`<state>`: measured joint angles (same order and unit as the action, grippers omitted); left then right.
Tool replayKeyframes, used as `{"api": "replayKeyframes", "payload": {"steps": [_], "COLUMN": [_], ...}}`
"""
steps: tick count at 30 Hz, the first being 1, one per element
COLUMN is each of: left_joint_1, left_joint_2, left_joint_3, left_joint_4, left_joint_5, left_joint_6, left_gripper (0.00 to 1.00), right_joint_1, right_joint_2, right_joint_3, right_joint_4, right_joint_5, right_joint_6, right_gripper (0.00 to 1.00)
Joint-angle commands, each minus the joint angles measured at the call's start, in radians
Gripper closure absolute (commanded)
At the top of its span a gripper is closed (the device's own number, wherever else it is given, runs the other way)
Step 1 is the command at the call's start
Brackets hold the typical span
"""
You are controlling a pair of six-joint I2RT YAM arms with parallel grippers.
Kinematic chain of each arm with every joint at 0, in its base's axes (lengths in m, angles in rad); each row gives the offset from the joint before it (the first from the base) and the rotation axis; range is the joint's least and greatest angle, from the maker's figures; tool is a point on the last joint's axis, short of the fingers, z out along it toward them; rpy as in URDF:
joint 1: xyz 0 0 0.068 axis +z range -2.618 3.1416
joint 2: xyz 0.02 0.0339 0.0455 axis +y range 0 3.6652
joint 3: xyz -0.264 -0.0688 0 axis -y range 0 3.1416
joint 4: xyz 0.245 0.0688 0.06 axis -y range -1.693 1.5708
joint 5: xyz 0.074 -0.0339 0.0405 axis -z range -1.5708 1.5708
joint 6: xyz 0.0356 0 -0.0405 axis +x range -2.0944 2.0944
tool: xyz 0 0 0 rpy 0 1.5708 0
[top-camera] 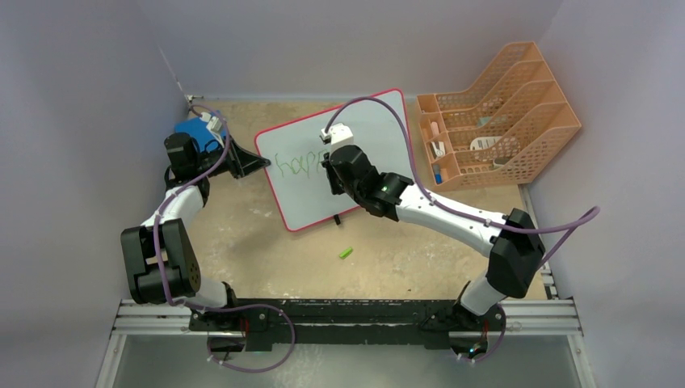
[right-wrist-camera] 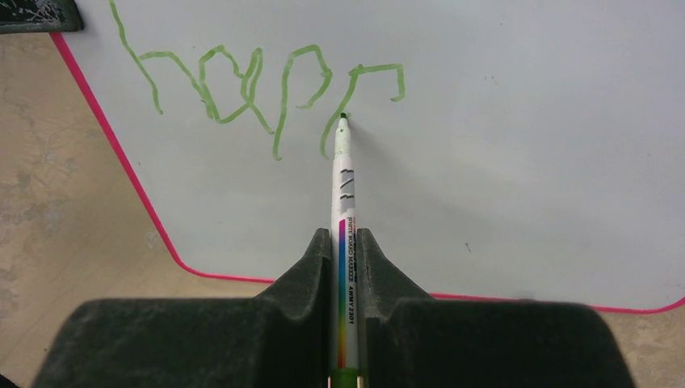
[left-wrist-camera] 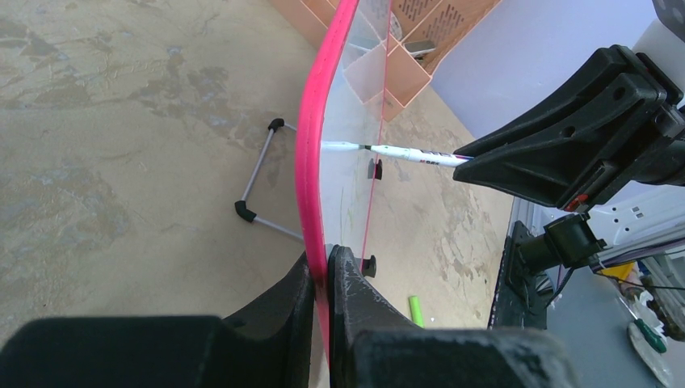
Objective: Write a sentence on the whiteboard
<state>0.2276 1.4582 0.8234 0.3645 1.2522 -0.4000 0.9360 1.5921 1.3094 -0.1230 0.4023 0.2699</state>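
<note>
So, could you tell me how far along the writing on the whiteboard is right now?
Done: green letters reading "hap" are on the whiteboard. In hand: the right gripper, shut on the marker, has the pen tip on an unfinished second p, while the left gripper clamps the board's red rim. Left: closing that p and writing the rest of the sentence.

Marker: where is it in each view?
Top external: hidden under the right gripper, over the whiteboard's middle.
Left wrist: marker at centre, lying crosswise, tip at the board.
Right wrist: centre, upright between the jaws, tip at the green writing.
Shared landmark: the whiteboard's red rim.
</note>
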Motion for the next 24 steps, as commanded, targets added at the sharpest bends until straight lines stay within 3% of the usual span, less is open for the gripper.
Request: {"api": "replayKeyframes", "payload": {"steps": [1,24], "left_joint_1": [-0.017,-0.017], "left_joint_2": [-0.024,-0.024], "left_joint_3": [0.019,0.019], "left_joint_4": [-0.002,-0.002], "left_joint_5": [0.007,0.008], "left_joint_6": [0.043,0.043], "left_gripper": [1.00,1.00], "right_joint_1": [0.003,-0.023], "right_joint_2": [0.004,-0.007], "right_joint_3": [0.048,0.033], "right_joint_4": [0.020,-0.010], "right_joint_5": [0.017,0.057], "right_joint_6": [0.014,-0.004], "right_gripper": [1.00,1.00]}}
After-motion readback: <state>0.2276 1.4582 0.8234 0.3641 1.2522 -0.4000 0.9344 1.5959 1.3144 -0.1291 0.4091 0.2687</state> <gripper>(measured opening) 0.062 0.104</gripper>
